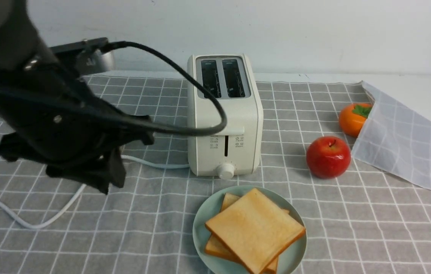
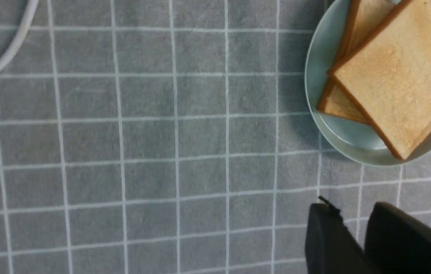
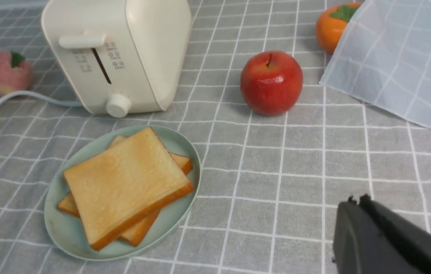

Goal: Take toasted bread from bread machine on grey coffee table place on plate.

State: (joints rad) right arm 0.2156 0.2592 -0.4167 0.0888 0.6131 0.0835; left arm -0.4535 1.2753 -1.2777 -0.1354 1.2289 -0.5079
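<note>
Only the right wrist view shows a pink peach [image 3: 5, 73] beside the bread machine [image 3: 116, 53].

Bare cloth left of the plate [image 1: 204, 220]; toaster [image 1: 225, 114] close behind, apple [image 1: 328, 156] right.

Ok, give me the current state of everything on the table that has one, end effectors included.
toasted bread: two slices stacked flat on the plate
plate: loaded, in front of the bread machine
bread machine: both slots empty, lever up
left end effector: holding nothing, small gap between fingers, over bare cloth
right end effector: shut, empty
red apple: upright, untouched
</note>
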